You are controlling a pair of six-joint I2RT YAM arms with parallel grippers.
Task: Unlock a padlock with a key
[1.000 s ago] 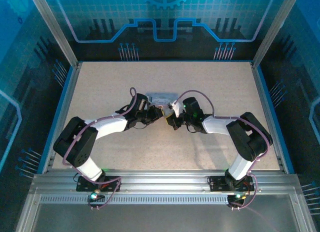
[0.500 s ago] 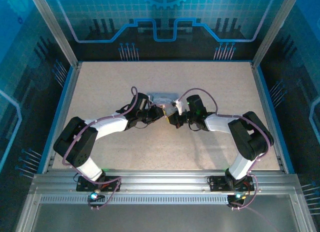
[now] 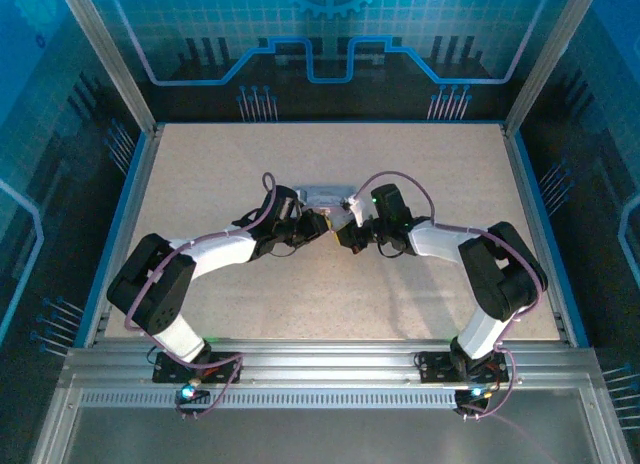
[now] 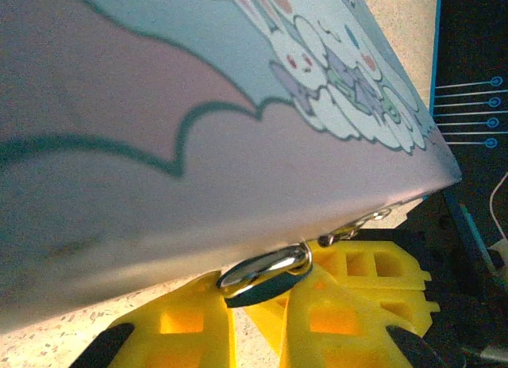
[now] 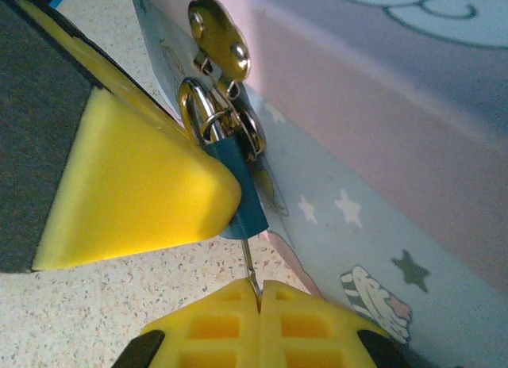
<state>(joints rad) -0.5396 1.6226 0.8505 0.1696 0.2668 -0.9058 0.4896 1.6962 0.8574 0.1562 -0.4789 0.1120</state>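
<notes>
On the speckled beige table (image 3: 200,184) we see the pale lilac cartoon-printed tin box (image 3: 322,196) at centre. At its near side, our left gripper (image 4: 258,298) pinches the tiny dark blue padlock (image 5: 240,203), which hangs at the tin's brass hasp (image 5: 218,39). Our right gripper (image 5: 259,295) is closed tight on the thin dark metal key (image 5: 250,266), whose tip meets the padlock's base.

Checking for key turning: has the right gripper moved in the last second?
Yes. The right gripper swung its wrist end toward the far edge of the table, judged against the unmoved tin; jaws stayed by its corner.
</notes>
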